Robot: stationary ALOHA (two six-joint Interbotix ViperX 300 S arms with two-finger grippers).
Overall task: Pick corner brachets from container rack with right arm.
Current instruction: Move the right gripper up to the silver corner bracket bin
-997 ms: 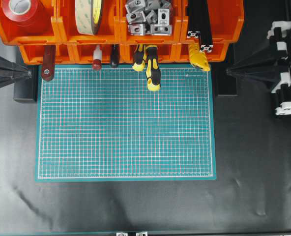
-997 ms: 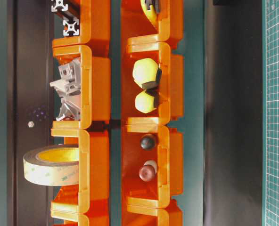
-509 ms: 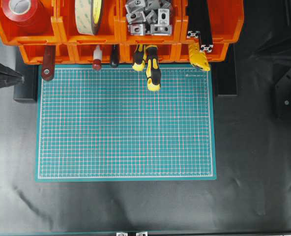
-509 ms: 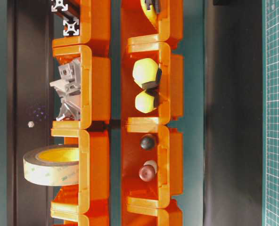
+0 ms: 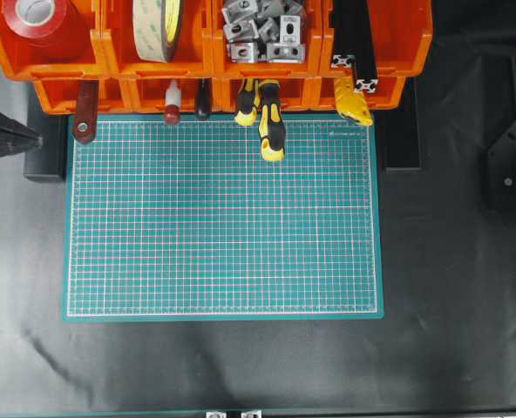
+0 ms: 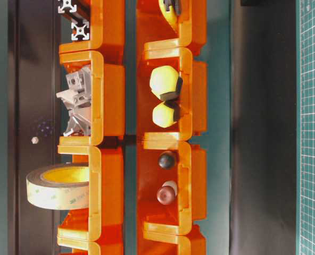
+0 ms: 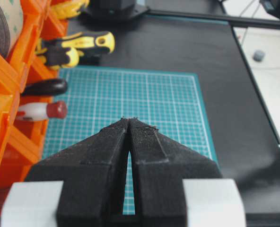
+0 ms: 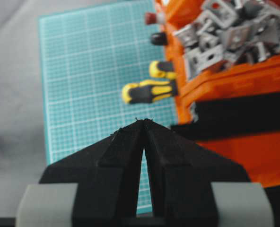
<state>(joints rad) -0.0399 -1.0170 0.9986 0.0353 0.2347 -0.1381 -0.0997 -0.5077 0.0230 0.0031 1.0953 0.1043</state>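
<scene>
Below the container rack (image 5: 210, 52), the green mat (image 5: 223, 218) lies bare on the black tabletop (image 5: 450, 348); both grippers' jaws are clenched, empty.

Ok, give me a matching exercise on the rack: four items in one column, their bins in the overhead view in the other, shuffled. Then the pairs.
Items:
1. red tape roll
2. corner brachets
3. black extrusion bars
4. yellow-and-black screwdrivers

Places in the container rack:
A. upper tier, far-right bin
B. lower tier, handles sticking out over the green mat
C. upper tier, far-left bin
D. upper tier, third bin from the left

Pairs: 1-C, 2-D, 3-A, 4-B
</scene>
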